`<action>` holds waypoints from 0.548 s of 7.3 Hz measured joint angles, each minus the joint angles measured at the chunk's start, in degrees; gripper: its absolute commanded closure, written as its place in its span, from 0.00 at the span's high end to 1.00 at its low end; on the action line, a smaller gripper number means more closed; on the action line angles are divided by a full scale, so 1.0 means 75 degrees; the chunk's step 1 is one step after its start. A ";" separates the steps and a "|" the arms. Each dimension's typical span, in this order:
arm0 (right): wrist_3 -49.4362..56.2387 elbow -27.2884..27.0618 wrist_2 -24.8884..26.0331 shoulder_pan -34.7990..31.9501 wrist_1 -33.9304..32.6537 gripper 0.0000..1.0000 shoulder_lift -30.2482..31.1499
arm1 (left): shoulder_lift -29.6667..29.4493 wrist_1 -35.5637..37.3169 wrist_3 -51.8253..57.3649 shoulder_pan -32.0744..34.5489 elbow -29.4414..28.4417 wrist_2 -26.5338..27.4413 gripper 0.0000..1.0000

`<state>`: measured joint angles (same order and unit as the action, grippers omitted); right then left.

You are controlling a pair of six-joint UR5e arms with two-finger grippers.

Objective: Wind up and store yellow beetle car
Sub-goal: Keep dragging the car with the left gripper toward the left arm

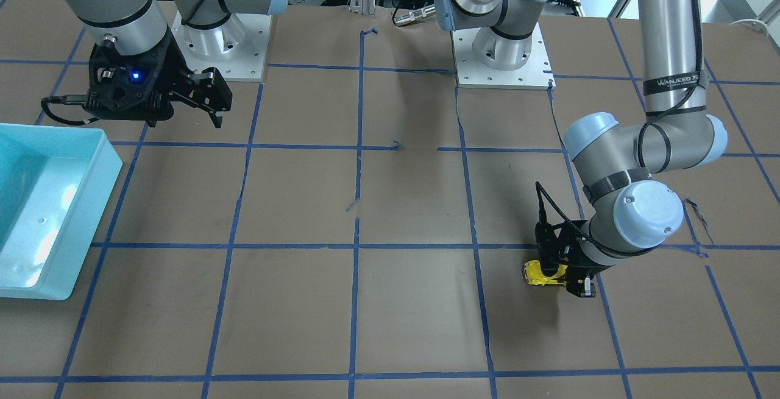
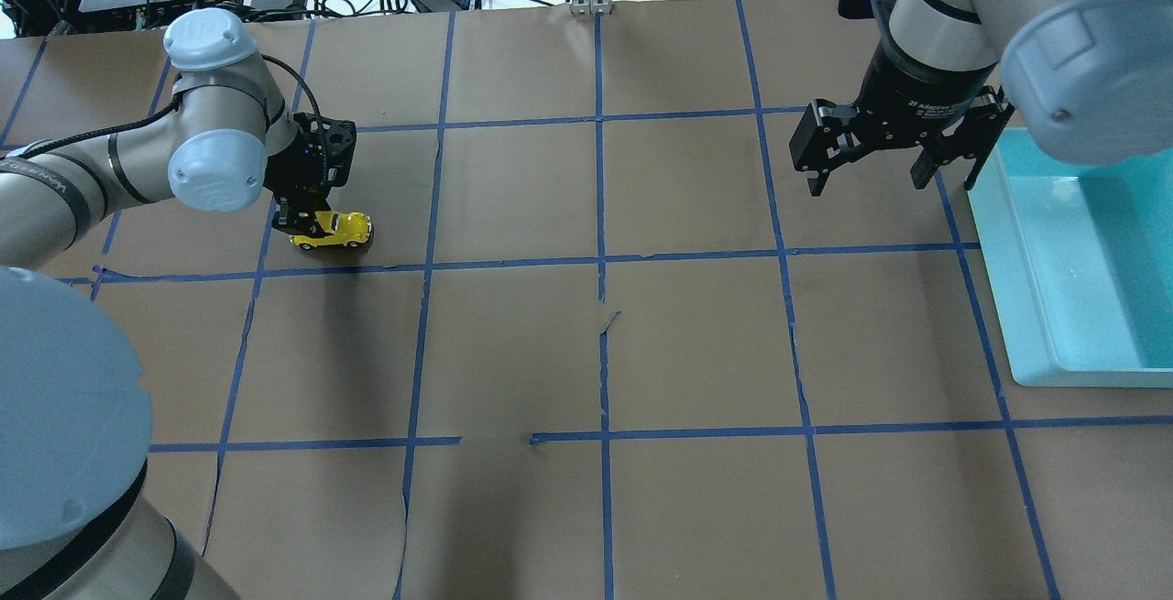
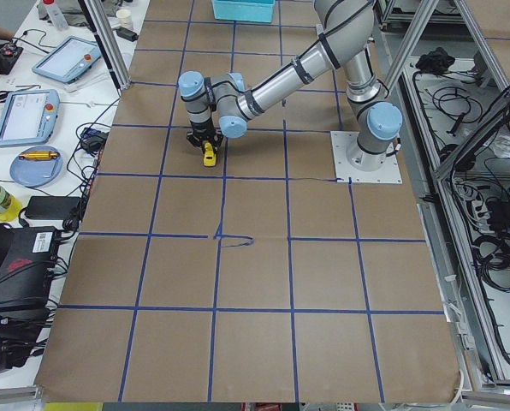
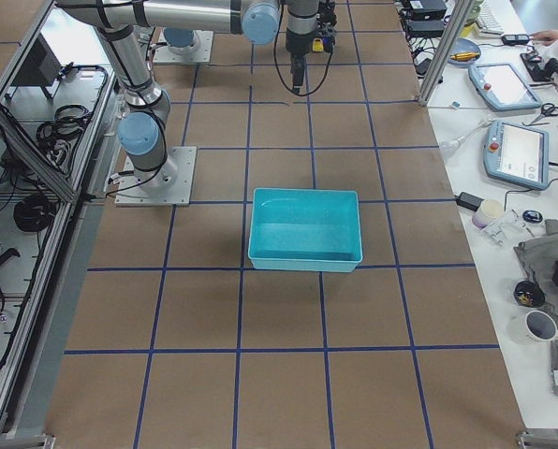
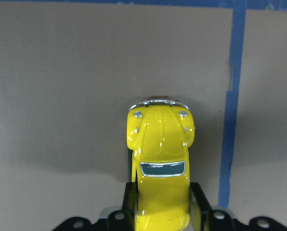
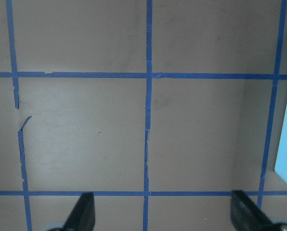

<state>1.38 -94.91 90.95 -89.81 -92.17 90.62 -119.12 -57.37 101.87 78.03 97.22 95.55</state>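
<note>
Nearest the robot, the brown paper-covered bench with its blue tape grid (image 2: pixel 696 343) carries nothing of the task.

Further out on the right stands the turquoise plastic bin (image 2: pixel 1081 375), which I take to be the storage place; the car is not in it.

Further out on the left sits the glossy yellow beetle car (image 2: pixel 334 230), well apart from the bin and just beyond a blue tape line; its bonnet points right, toward the middle of the bench. The left pincer (image 2: pixel 301 226) is clamped on the car's rear half, one finger against each flank; the wrist view shows the black fingers (image 5: pixel 129 202) pressed to the yellow body (image 5: pixel 162 159), with the front bumper and headlamps projecting clear. The car lies at bench level with a shadow tight beneath it; whether the wheels bear on the paper cannot be told.

Farthest, on the right, the right pincer (image 2: pixel 866 180) hangs above the bench just beside the bin's far left corner, jaws spread wide and holding nothing; its own camera shows only tape and paper between the fingers (image 6: pixel 83 211).

Assessment: the grasp is made; no sign shows whether the spring is wound. On my reading, the wind-up stroke, the carry across the bench and the placing in the bin all remain.
</note>
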 measured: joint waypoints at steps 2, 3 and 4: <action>0.0003 -0.0001 -0.0003 -0.0002 -0.0001 1.00 -0.0001 | -0.0007 0.0077 0.0069 -0.0094 0.0000 0.0174 0.00; 0.0003 -0.0001 -0.0004 -0.0002 0.0002 1.00 0.0000 | -0.0012 0.0094 0.0110 -0.0142 -0.0002 0.0237 0.00; 0.0003 -0.0001 -0.0001 -0.0001 0.0002 1.00 -0.0001 | -0.0024 0.0099 0.0181 -0.0218 -0.0007 0.0265 0.00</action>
<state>1.41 -94.92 90.94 -89.81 -92.16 90.62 -119.30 -56.62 103.23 76.39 97.17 97.54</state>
